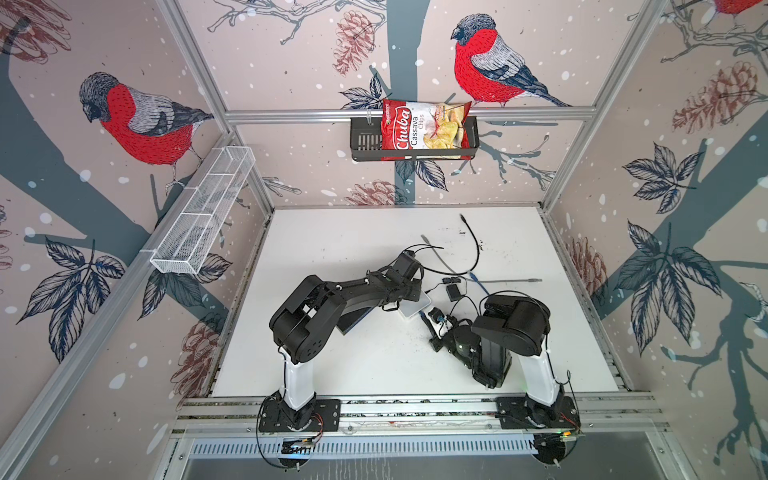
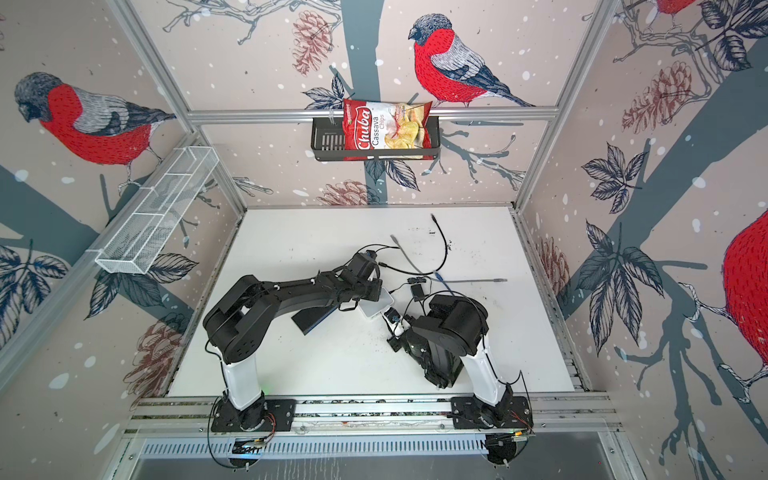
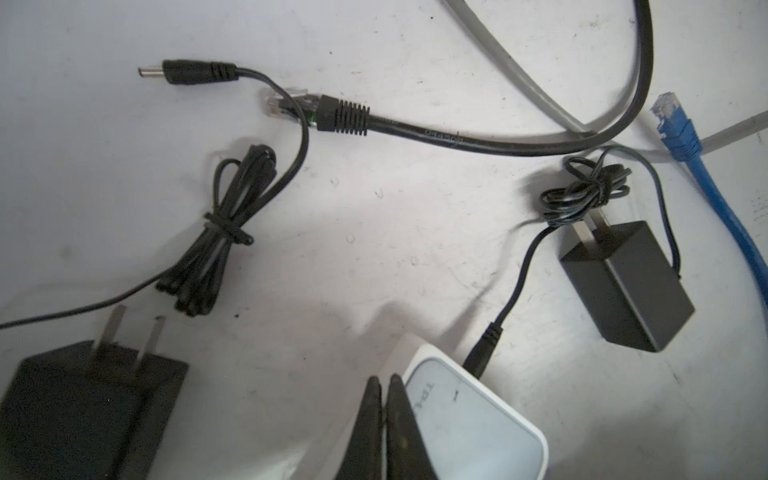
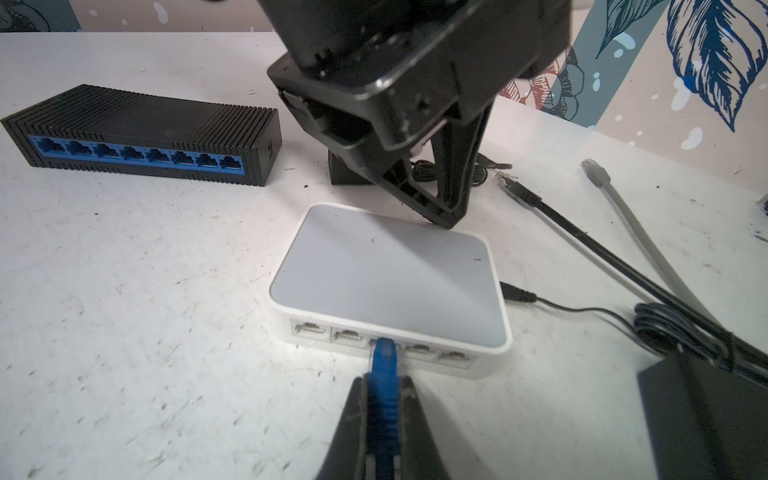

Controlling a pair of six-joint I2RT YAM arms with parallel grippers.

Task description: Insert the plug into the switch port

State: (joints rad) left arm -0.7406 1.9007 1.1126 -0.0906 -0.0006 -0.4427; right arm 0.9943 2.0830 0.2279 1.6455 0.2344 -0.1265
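Right jaws pinched narrow on the blue ethernet plug (image 4: pixel 383 357), its tip at the mouth of the middle port of the flat white plastic switch (image 4: pixel 386 270). Prob. partly in, can't tell if clicked, so final push left. Left jaws shut, empty, tips on the switch's far top edge, seemingly bracing it on the desk (image 4: pixel 124 291). Right arm (image 1: pixel 511 324) folded low, wrist near-level w/ desk; left arm (image 1: pixel 353 289) stretched across the middle, wrist angled down

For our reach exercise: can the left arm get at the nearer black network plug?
Probably yes: the black network plug lies just ahead of the shut left tool, only a thin cord crossing it.
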